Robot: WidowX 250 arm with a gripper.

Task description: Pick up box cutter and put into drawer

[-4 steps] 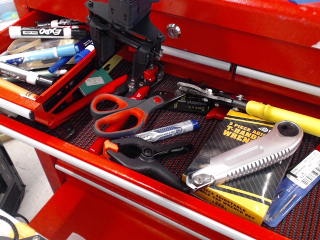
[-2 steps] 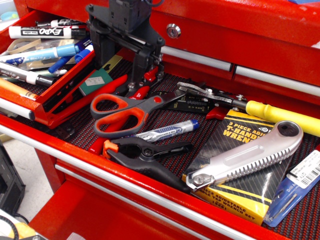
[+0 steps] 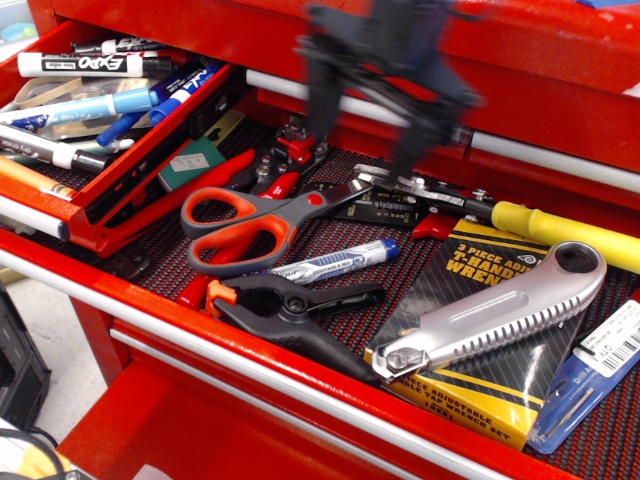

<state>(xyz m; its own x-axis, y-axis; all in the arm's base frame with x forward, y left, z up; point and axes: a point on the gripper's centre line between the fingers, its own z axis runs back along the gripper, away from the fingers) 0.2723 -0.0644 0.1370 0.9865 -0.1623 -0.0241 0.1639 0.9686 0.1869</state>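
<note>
Black and heavily blurred, the gripper (image 3: 365,115) hangs above the back of the wide drawer, its two fingers apart with nothing between them. It is well apart from the box cutter (image 3: 495,312), which lies at the right on a yellow-and-black wrench package (image 3: 470,345), wide knurled end up and to the right, narrow nose pointing down-left toward the front lip.

The step in hand looks like the approach. To do it well, the gripper should come over the middle of the silver body, turn so the fingers straddle its narrow width across the long axis, and descend straight; the flat sides offer a better hold than the ridged edge, and the package under it may shift if pressed hard.

Room is tight around the target: a blue packaged tool (image 3: 590,375) lies just beside its lower right, the yellow-handled tool (image 3: 560,230) sits near above, and the black clamp (image 3: 290,305) is off its nose to the left. The narrow drawer (image 3: 110,200) at the left is open but crowded with markers (image 3: 85,65), so the carry must clear the orange scissors (image 3: 250,225) and its red rim.
</note>
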